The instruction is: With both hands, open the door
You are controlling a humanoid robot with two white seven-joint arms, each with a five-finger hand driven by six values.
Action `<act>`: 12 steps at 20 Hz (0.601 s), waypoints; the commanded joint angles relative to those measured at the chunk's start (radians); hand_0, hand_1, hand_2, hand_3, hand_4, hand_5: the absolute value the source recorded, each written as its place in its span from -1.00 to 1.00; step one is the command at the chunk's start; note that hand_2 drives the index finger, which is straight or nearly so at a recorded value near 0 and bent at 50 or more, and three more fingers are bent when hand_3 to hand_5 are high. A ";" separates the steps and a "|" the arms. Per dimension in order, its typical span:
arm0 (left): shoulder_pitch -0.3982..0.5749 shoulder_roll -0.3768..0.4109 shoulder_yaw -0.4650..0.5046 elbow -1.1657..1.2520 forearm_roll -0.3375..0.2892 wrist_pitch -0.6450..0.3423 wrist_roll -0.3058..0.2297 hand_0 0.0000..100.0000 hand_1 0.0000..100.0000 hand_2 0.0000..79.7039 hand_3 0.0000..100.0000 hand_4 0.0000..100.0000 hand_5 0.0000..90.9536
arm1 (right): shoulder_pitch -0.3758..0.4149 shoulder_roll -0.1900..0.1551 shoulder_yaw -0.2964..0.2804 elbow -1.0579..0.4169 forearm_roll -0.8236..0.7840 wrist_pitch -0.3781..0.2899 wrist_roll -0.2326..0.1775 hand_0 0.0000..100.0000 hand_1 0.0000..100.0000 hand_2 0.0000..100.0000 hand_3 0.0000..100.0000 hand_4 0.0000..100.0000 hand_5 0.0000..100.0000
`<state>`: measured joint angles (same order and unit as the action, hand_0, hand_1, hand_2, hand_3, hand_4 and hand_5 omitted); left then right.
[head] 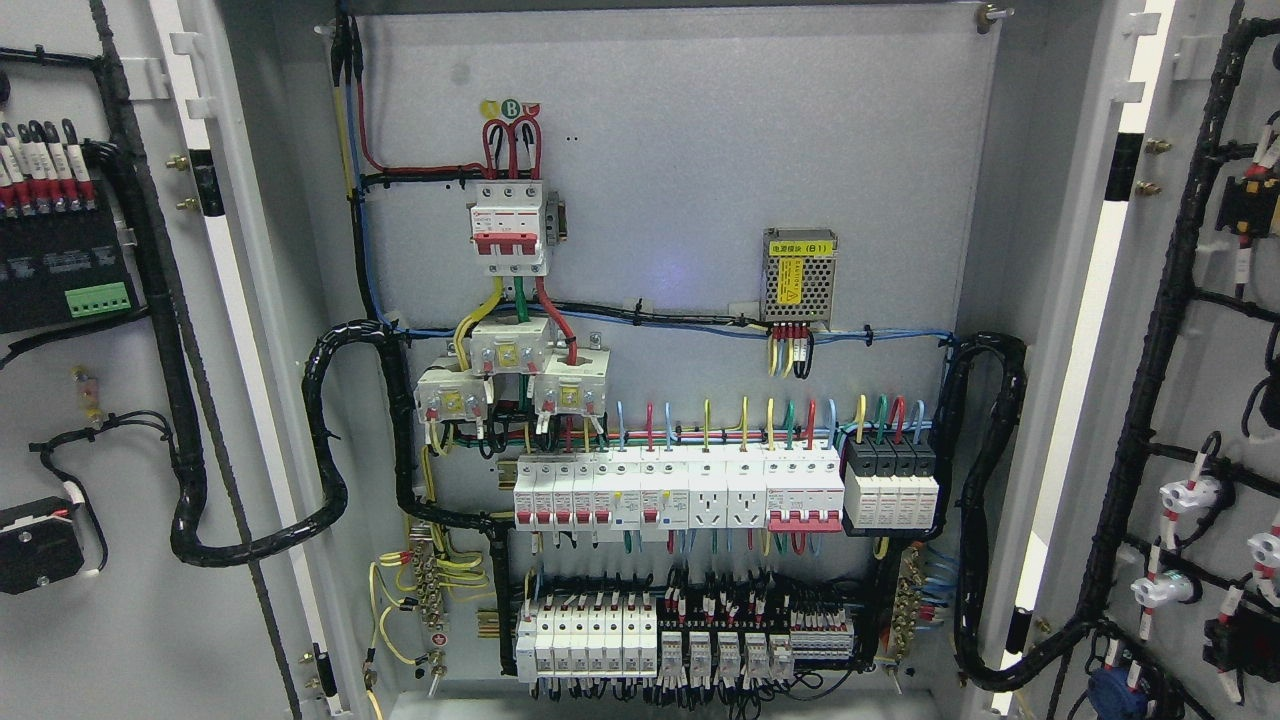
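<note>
Two doors stood swung wide, one at each side of the cabinet. The left door (120, 400) filled the left edge, its inner face turned toward the room, and the right door (1200, 300) did the same at the right edge. Between them the grey back panel (700, 150) of the cabinet lay fully exposed.

Neither of the robot's hands showed anywhere, so I could not say whether they were clenched or relaxed.

Thick black cable bundles (330, 450) looped from each door into the cabinet, one curving low at the left, another (985, 500) arching down the right side. On the panel, a long row of white breakers (680, 495) ran across the middle, with a second row (590, 635) lower down near the bottom edge. Above them sat a cluster of three white blocks (510, 375) fed by yellow, green and red wires, and higher still a white main switch (510, 225) with a red bar. To the right of that hung a small metal box (798, 278) with a yellow label.

On the left door, a black unit (60, 270) carried a green plug strip, with red-tipped wires above it. The right door held small white fittings (1190, 495) strung along black cables.
</note>
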<state>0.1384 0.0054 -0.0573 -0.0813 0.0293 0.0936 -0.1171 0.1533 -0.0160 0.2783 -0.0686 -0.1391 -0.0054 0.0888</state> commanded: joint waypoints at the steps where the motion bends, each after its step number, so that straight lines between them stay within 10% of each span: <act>1: 0.000 -0.036 0.013 0.021 -0.012 -0.011 -0.024 -1.00 -1.00 -1.00 -1.00 -0.94 -1.00 | 0.002 0.054 -0.002 0.038 0.010 -0.001 0.002 -1.00 -1.00 -1.00 -1.00 -1.00 -1.00; 12: 0.000 -0.032 0.007 0.017 0.000 -0.034 -0.045 -1.00 -1.00 -1.00 -1.00 -0.94 -1.00 | 0.003 0.053 -0.007 -0.008 0.003 -0.010 0.019 -1.00 -1.00 -1.00 -1.00 -1.00 -1.00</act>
<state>0.1381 0.0019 -0.0512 -0.0692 0.0033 0.0713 -0.1678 0.1557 0.0192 0.2748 -0.0505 -0.1341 -0.0158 0.1065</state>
